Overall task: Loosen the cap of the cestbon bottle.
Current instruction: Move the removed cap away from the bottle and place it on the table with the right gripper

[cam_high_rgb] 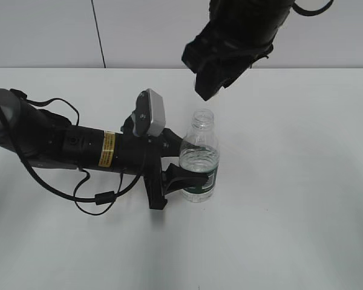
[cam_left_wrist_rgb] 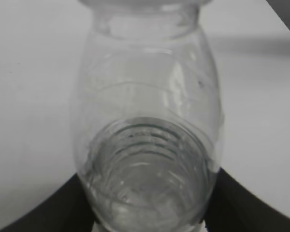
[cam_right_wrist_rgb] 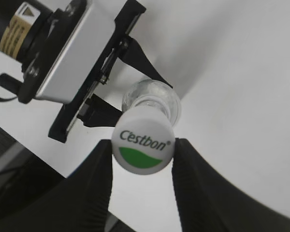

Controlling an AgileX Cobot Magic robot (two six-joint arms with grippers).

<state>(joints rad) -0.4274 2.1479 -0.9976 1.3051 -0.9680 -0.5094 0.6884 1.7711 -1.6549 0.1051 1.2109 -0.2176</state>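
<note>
Cestbon bottle (cam_high_rgb: 199, 160) stands upright mid-table, left gripper (cam_high_rgb: 180, 180) clamped round its lower body at green label. Right gripper (cam_right_wrist_rgb: 142, 157) above bottle, fingers pinching white cap (cam_right_wrist_rgb: 142, 145) between them. In exterior view neck looks bare, so cap seems lifted clear already. To do well: keep left clamp firm but not crushing, hold cap level, move straight up, avoid knocking bottle.

The setting is a robotics lab or test bench. A plain white table (cam_high_rgb: 290, 229) fills most of the exterior view, backed by bare light-grey wall panels (cam_high_rgb: 145, 30) with one dark vertical seam (cam_high_rgb: 99, 33) at upper left. Exposed black cabling (cam_high_rgb: 97, 196) trails across the tabletop at lower left.
</note>
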